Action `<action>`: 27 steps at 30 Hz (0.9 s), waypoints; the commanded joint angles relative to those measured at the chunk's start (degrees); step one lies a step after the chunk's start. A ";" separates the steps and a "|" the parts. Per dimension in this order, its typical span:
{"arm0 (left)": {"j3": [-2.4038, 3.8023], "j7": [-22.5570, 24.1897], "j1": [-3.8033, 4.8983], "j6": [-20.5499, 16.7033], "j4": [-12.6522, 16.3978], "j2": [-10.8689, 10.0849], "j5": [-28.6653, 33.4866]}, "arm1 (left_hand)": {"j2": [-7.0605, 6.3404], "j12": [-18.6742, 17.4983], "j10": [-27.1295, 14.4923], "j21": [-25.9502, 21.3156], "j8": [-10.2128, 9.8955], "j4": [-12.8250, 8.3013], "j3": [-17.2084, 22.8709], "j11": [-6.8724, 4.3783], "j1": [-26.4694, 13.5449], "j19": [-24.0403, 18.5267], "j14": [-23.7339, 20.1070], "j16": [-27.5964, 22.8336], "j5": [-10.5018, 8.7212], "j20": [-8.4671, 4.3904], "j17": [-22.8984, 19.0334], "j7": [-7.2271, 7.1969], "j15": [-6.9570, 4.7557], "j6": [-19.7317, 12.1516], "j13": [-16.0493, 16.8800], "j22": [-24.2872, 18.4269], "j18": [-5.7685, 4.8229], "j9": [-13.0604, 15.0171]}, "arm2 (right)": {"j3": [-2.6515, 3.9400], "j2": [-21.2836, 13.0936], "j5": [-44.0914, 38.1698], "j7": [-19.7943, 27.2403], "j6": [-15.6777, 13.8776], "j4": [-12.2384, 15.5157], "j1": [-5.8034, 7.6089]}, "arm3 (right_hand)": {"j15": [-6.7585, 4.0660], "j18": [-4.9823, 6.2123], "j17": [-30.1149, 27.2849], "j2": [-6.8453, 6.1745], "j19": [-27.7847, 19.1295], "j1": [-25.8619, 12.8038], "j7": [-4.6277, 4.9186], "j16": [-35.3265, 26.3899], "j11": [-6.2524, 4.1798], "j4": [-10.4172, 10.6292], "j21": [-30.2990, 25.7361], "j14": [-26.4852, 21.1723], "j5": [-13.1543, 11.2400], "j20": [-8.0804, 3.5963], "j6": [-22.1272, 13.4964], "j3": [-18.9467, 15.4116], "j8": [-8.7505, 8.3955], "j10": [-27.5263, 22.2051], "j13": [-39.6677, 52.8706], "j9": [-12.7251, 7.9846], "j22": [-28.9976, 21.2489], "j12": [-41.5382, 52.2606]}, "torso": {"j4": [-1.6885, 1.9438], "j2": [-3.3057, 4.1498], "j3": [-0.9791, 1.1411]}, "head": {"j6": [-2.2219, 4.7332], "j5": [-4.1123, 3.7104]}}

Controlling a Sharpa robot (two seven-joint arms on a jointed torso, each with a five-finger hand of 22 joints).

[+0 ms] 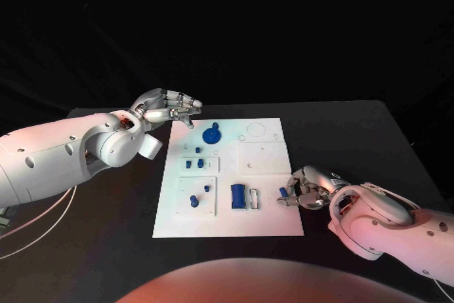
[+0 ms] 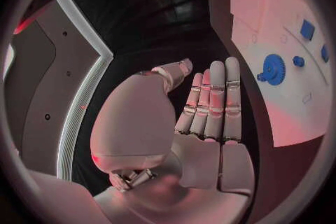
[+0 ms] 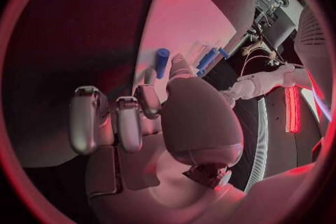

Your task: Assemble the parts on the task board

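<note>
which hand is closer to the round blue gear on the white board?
Left. The left hand hovers at the board's far left corner, just beside the blue gear. The right hand is at the board's near right edge.

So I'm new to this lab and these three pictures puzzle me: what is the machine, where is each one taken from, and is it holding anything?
It is a robot with two white arms ending in silver fingered hands. The square picture looks down from its head at a black table with a white task board carrying small blue parts, among them a round blue gear and a blue rectangular block. The two round pictures come from cameras at the wrists, behind each hand. The left hand hovers at the board's far corner, fingers straight, holding nothing. The right hand sits at the board's edge pinching a small blue cylinder.
</note>
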 commanded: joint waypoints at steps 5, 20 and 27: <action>0.03 0.11 0.03 0.77 0.17 0.01 -0.16 | -0.15 0.19 -0.48 -0.35 0.35 0.33 -0.16 0.07 -0.49 0.08 -0.28 0.01 0.29 0.52 -0.01 0.13 0.00 -0.44 -0.06 -0.05 0.79 -0.06 | -0.45 0.26 -4.10 -2.49 1.27 -0.22 -0.50 | -0.59 0.24 8.83 1.29 2.15 1.96 2.28 0.15 -0.25 -0.01 1.26 4.41 -0.37 -0.62 -1.02 0.41 -6.26 0.69 0.32 -18.10 11.94 0.67 | 0.01 0.03 -0.02 | 0.00 -0.03; 0.03 0.03 0.04 0.70 0.32 -0.18 -0.39 | -0.14 0.24 -0.51 -0.41 0.37 0.37 -0.14 0.06 -0.48 0.12 -0.28 0.03 0.29 0.52 0.00 0.12 0.00 -0.45 -0.06 -0.10 0.80 -0.07 | -0.45 0.64 -9.86 -4.11 1.13 0.03 -0.50 | -1.34 -0.37 10.20 4.21 3.17 5.39 1.27 1.03 -1.16 -0.01 4.70 4.78 -0.42 -1.26 3.11 0.03 -6.41 3.94 4.57 -20.63 12.76 5.20 | -0.01 -0.02 -0.02 | 0.00 -0.12; 0.03 0.01 0.04 0.66 0.35 -0.21 -0.63 | -0.14 0.24 -0.51 -0.41 0.37 0.37 -0.14 0.06 -0.48 0.12 -0.28 0.03 0.29 0.52 0.00 0.12 0.00 -0.45 -0.06 -0.10 0.80 -0.07 | -0.45 0.73 -11.51 -4.64 0.67 -0.08 -0.50 | -1.64 -0.58 10.56 5.08 3.50 6.09 0.81 1.27 -1.54 0.04 5.87 4.87 -0.43 -1.51 4.76 -0.48 -6.42 4.56 5.53 -21.49 13.04 6.07 | 0.03 -0.03 -0.01 | 0.00 -0.20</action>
